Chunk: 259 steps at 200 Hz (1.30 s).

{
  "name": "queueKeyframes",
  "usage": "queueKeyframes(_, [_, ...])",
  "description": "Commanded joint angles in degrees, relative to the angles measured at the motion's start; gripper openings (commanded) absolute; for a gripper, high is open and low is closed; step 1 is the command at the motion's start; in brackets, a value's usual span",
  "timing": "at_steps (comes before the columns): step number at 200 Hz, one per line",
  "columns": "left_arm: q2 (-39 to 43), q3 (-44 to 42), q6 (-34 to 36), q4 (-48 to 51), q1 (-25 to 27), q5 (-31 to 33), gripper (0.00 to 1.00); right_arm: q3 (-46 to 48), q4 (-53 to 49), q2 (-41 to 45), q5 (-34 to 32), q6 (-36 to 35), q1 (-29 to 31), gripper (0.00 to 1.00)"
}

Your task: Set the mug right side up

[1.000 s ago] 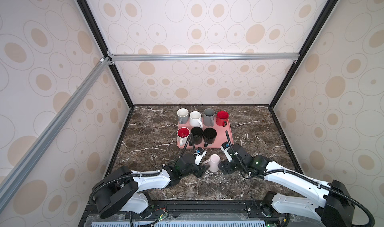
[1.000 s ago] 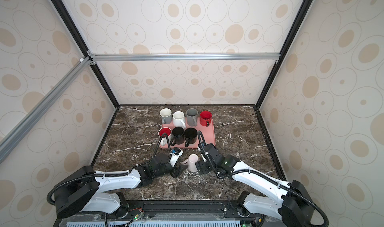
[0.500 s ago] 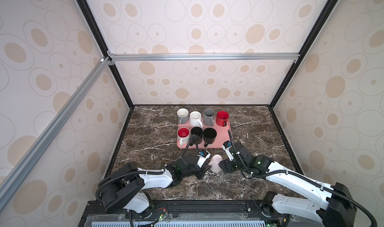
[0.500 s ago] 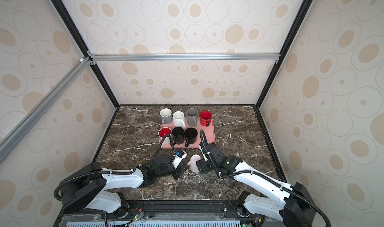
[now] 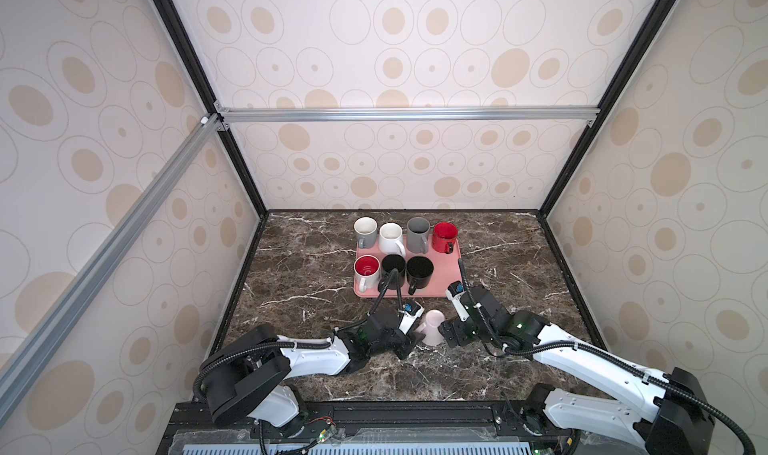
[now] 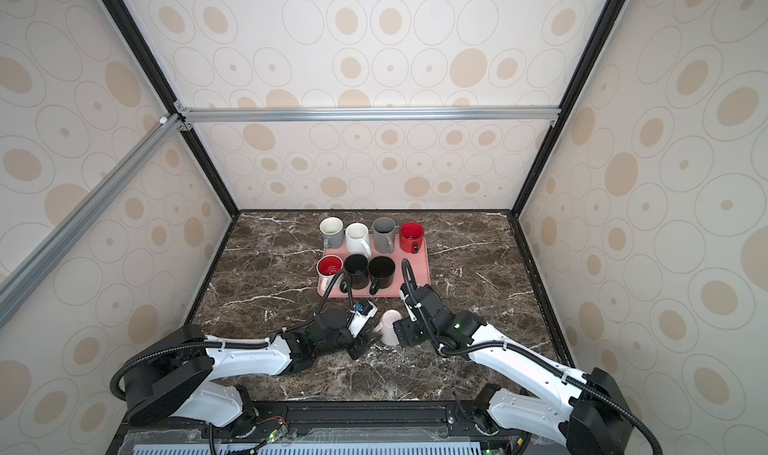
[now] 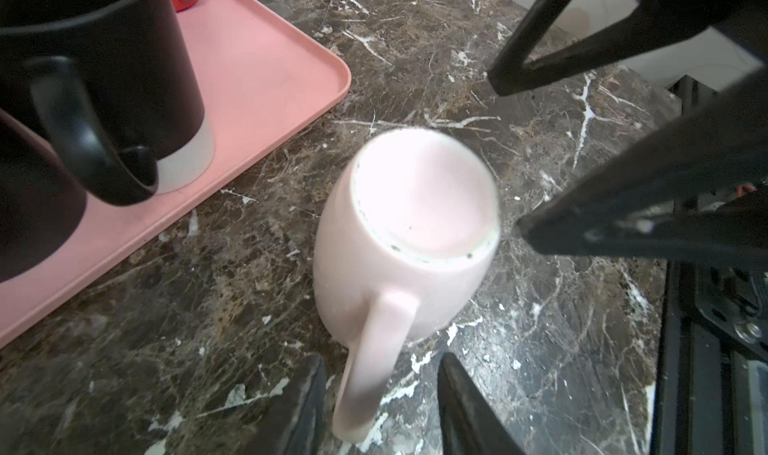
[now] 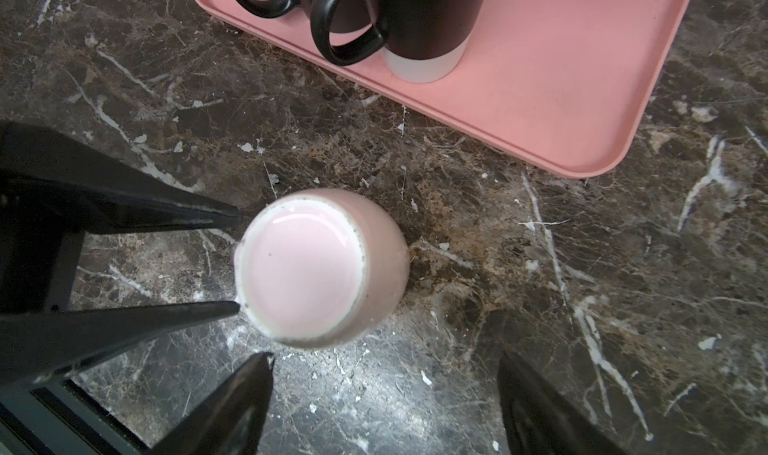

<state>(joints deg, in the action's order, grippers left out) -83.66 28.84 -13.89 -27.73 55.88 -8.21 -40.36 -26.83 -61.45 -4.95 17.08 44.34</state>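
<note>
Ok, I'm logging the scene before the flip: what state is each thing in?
pink mug: upside down, base up.
left gripper: open, astride the handle, not clamped on it.
right gripper: open, beside the pink mug.
seven other mugs: upright, mouths up.

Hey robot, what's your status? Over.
Left gripper open, straddling the handle of the pink mug. Right gripper open wide beside it. Mug upside down on the table. Tray of mugs behind, not touching.
</note>
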Motion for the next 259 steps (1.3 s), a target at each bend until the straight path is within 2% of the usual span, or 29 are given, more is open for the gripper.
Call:
queueKeyframes(1, [-1.3,2.3,2.3,-0.2,0.2,0.8,0.42,0.5,-1.3,1.3,-0.3,0.0,-0.2,0.87])
queueKeyframes(22, [-2.6,3.3,3.1,0.2,0.3,0.8,0.36,0.6,-1.4,1.6,-0.4,0.0,-0.2,0.87])
queueKeyframes(64, [-4.3,3.8,3.7,-0.1,0.3,1.1,0.35,0.7,-1.2,1.4,-0.1,0.1,-0.3,0.87])
queueKeyframes(138, [-4.8,3.7,4.3,-1.3,0.3,1.7,0.24,1.0,-1.0,1.6,0.1,0.2,-0.3,0.87])
queueKeyframes(209, [-4.0,2.6,6.5,-1.6,1.1,6.6,0.20,1.0,-0.6,1.1,0.4,0.6,-0.4,0.87])
queueKeyframes(241, [-3.0,1.8,6.1,-2.7,1.3,6.8,0.00,0.8,-0.4,0.9,0.7,0.9,-0.4,0.87])
queueKeyframes(259, [-1.7,1.4,5.5,-3.4,1.3,6.2,0.00,0.7,-0.5,0.9,0.5,0.9,-0.5,0.87])
